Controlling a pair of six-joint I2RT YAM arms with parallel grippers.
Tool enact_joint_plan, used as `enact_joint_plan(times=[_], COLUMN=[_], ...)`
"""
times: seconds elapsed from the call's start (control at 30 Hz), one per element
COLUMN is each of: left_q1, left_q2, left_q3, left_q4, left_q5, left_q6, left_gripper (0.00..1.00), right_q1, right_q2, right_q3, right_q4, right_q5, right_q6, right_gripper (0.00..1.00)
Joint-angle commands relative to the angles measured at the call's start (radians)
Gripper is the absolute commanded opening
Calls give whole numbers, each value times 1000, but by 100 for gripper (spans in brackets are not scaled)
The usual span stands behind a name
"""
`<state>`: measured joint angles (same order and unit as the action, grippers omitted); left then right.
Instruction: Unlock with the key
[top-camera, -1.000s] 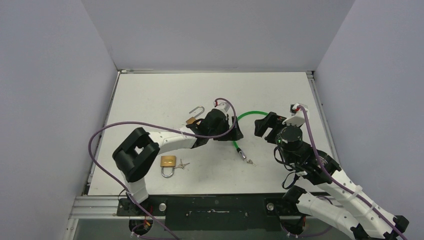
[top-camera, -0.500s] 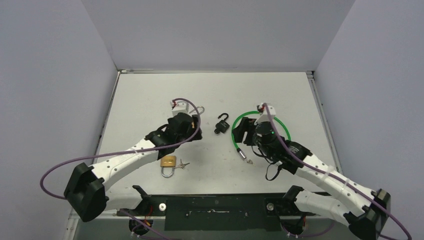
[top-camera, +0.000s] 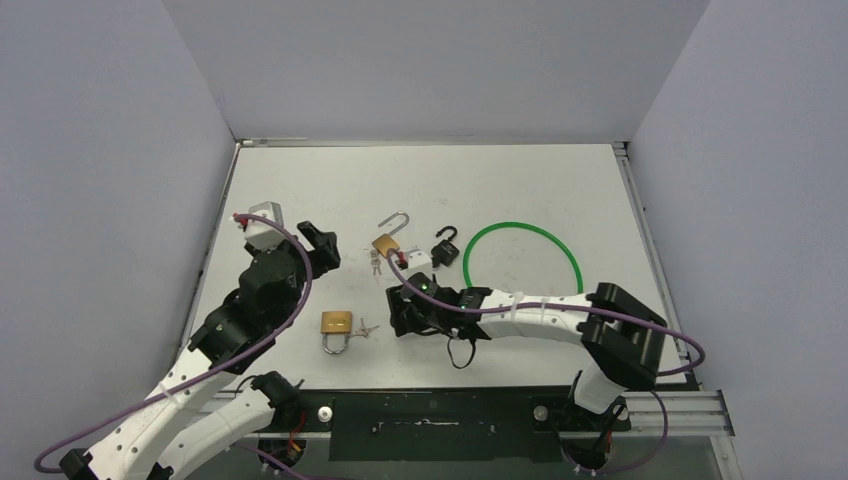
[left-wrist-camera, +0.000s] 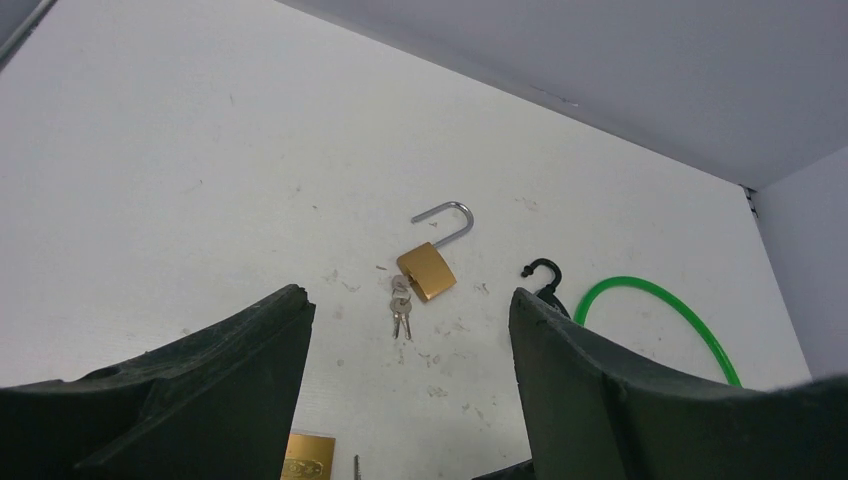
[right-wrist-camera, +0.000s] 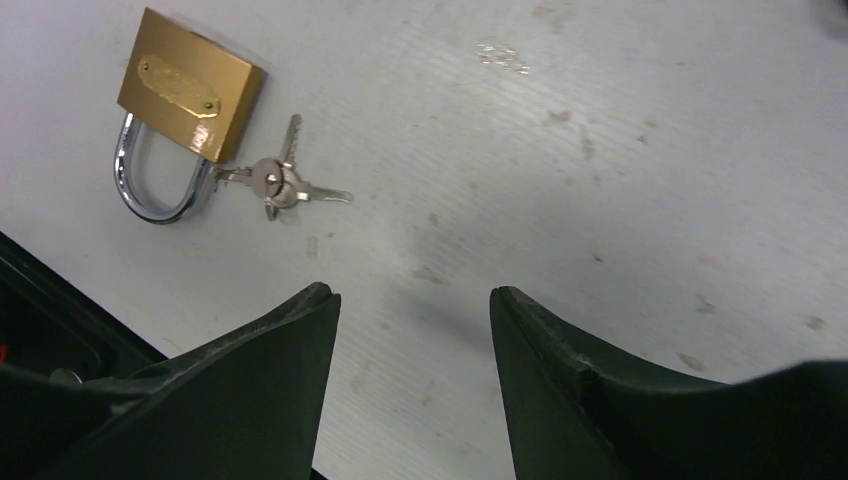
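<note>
A shut brass padlock (top-camera: 336, 325) lies near the front with a key bunch (top-camera: 366, 329) at its shackle; the right wrist view shows the padlock (right-wrist-camera: 190, 85) and its keys (right-wrist-camera: 280, 182). My right gripper (top-camera: 399, 311) is open and empty, low over the table to the right of those keys (right-wrist-camera: 410, 291). A second brass padlock (top-camera: 388, 240), shackle open, lies mid-table with keys (left-wrist-camera: 400, 310) below it. My left gripper (top-camera: 318, 241) is open and empty, left of that open padlock (left-wrist-camera: 427, 270) and above the table (left-wrist-camera: 408, 296).
A small black padlock (top-camera: 445, 247) with an open shackle lies right of the open brass one. A green cable loop (top-camera: 520, 228) lies right of centre. Grey walls enclose the table on three sides. The right arm stretches across the front of the table.
My left arm has pulled back to the left, uncovering the open brass padlock. My right arm has swung left and down, away from the green cable, towards the shut padlock's keys.
</note>
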<state>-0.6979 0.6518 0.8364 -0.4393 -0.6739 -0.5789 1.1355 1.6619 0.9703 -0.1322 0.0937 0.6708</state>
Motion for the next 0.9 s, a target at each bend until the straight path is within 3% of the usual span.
enact_joint_plan(times=[0.0,0.43,0.77,0.87], left_q1=[5,5,5,5], left_q2=[-45,-80,-85,-85], left_q3=[35,35,14,12], left_q4=[-42,-90,-97,-100], left_q5=[-57,-82,-76,-75], left_q6=[48,57,32,27], left_gripper=[69,72,72,72], right_q1=[34,49,62,64], right_q2=[117,300,352,359], right_q3=[150,294,350,354], right_q4=[106,70,-34,-39], right_q5=[-74,-136,-37,-25], right_q6=[-2,21,18,18], right_gripper=[47,25,25,18])
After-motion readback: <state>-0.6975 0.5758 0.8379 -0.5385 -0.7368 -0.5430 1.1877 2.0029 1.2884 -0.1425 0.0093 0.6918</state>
